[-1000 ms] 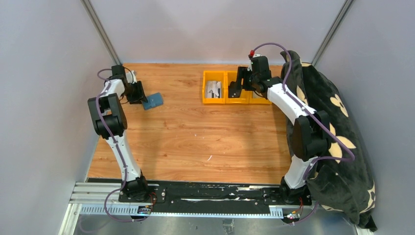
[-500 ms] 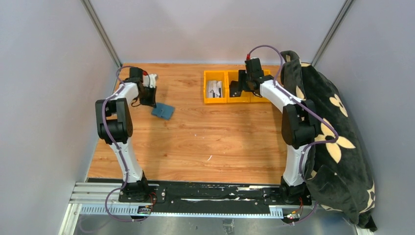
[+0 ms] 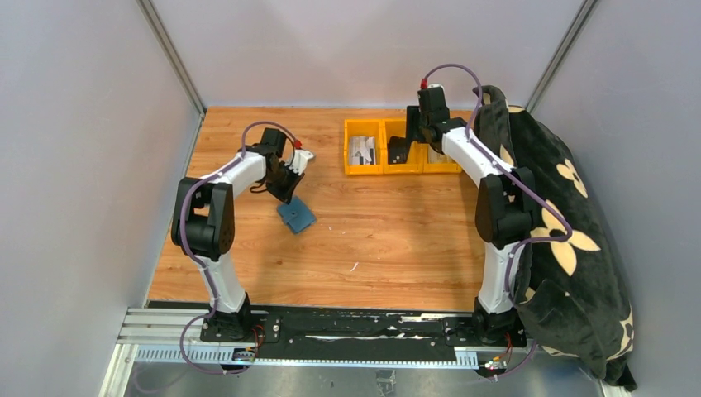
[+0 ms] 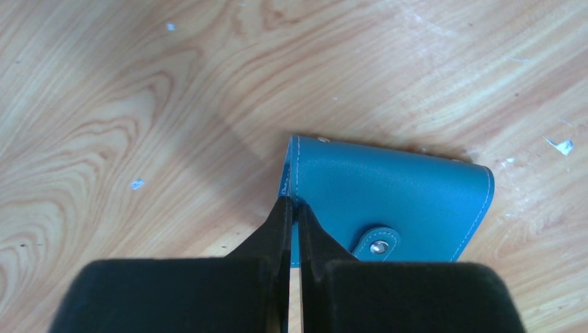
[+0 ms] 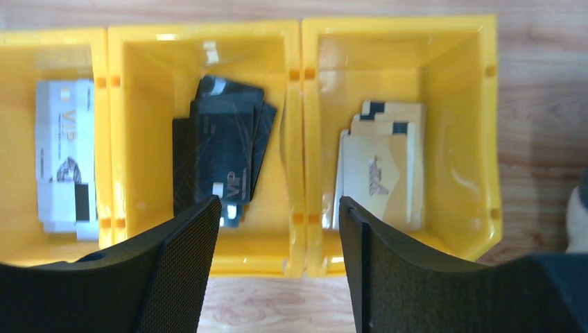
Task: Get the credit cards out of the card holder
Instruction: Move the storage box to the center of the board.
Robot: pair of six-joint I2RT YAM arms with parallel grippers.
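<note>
Jaws of the left gripper (image 4: 291, 208) are clamped on the slate-blue stitched folding card holder (image 4: 395, 187), which extends rightward. Right gripper (image 5: 277, 232) is spread wide; directly below, yellow plastic bins (image 5: 297, 173) hold flat rectangular credit cards (image 5: 222, 159).

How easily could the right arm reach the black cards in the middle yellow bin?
Probably easily, yes. The right arm hovers over the middle bin with jaws open, and the black cards lie uncovered, nothing in between.

Three yellow bins (image 5: 208, 35) sit side by side on the wooden table (image 3: 388, 240) directly beneath the right gripper (image 5: 279, 202), with a dark flower-patterned cushion (image 3: 570, 273) off to that gripper's right.
</note>
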